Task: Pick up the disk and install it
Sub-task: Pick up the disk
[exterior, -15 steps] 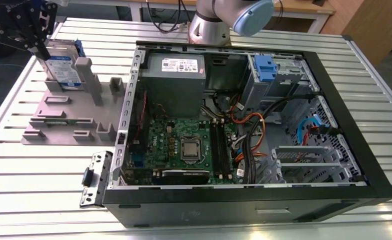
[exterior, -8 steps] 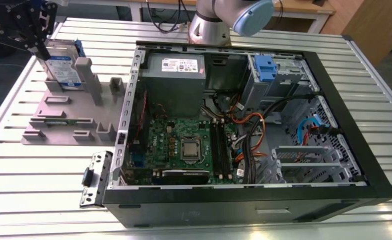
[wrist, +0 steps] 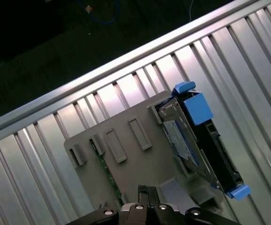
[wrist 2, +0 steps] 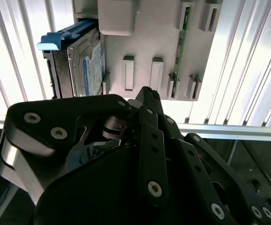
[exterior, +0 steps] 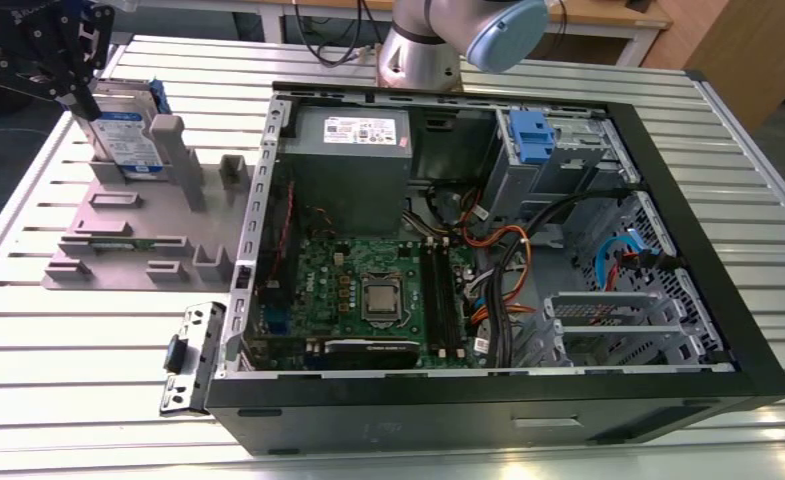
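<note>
The disk (exterior: 125, 140) stands on its edge in a grey holder (exterior: 125, 215) on the desk (exterior: 99, 400). In the exterior view it is at about ten o'clock from the open computer case (exterior: 712, 250). The black pincer (exterior: 79, 98) hangs at the disk's twelve o'clock end, maybe touching it.

In the second wrist view the pincer (wrist 2: 147, 93) tips look pressed together with nothing between them, near the disk (wrist 2: 86, 65).

In the first wrist view the pincer (wrist: 147, 191) is apart from the disk (wrist: 177, 138).

Disk (exterior: 125, 140) base hidden in grey holder (exterior: 112, 235), arm (exterior: 426, 50) cut off at exterior view's upper edge
</note>
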Controlling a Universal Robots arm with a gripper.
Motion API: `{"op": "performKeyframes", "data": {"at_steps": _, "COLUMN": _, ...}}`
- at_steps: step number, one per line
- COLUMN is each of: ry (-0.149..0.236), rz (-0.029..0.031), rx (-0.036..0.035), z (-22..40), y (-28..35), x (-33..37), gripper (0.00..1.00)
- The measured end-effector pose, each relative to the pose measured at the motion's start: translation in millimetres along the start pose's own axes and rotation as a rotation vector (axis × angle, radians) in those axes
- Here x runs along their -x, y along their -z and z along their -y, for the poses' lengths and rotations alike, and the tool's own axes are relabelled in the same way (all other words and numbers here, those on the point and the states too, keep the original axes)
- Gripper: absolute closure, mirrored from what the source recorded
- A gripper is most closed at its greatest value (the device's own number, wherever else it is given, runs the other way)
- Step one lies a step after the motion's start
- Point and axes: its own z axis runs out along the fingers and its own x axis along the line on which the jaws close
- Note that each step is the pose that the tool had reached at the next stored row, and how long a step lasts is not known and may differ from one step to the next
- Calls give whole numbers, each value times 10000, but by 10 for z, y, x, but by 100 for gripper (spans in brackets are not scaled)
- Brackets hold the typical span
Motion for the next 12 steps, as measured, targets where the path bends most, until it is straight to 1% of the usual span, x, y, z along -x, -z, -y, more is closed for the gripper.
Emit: {"op": "performKeyframes", "data": {"at_steps": 12, "ry": 113, "rz": -7, "rx": 1, "z": 0, "y": 0, "x": 0, "gripper": 90}}
